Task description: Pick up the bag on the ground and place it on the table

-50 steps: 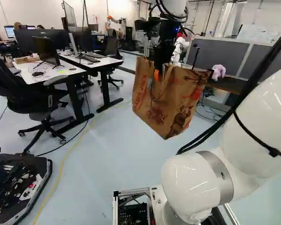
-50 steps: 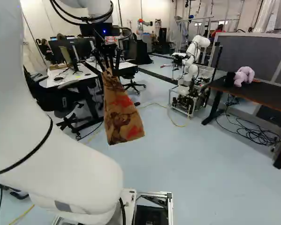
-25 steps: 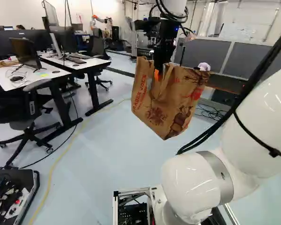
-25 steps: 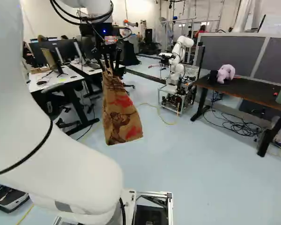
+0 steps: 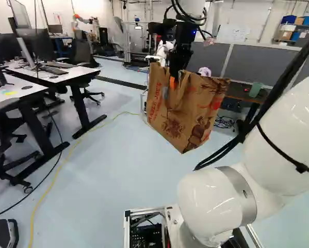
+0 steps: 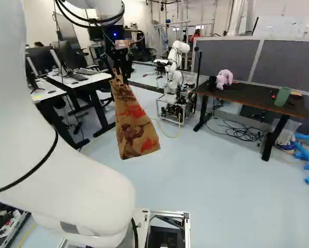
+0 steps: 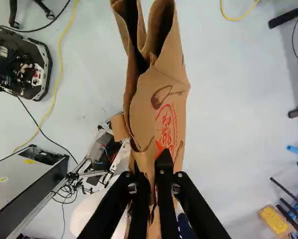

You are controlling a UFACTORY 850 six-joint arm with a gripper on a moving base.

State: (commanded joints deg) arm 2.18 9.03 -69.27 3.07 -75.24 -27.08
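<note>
In the left base view, the black two-fingered tool with orange pads (image 5: 173, 78) holds the brown paper bag with red print (image 5: 177, 111) above the pale blue floor (image 5: 113, 175). In the right base view, the bag hangs left of the dark-topped desk with black legs (image 6: 242, 95). In the wrist view, the tool (image 7: 152, 172) pinches the bag's top.

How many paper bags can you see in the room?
1. The brown paper bag hangs from the gripper, above the floor. Another could be hidden behind the arm or the white desks.
</note>
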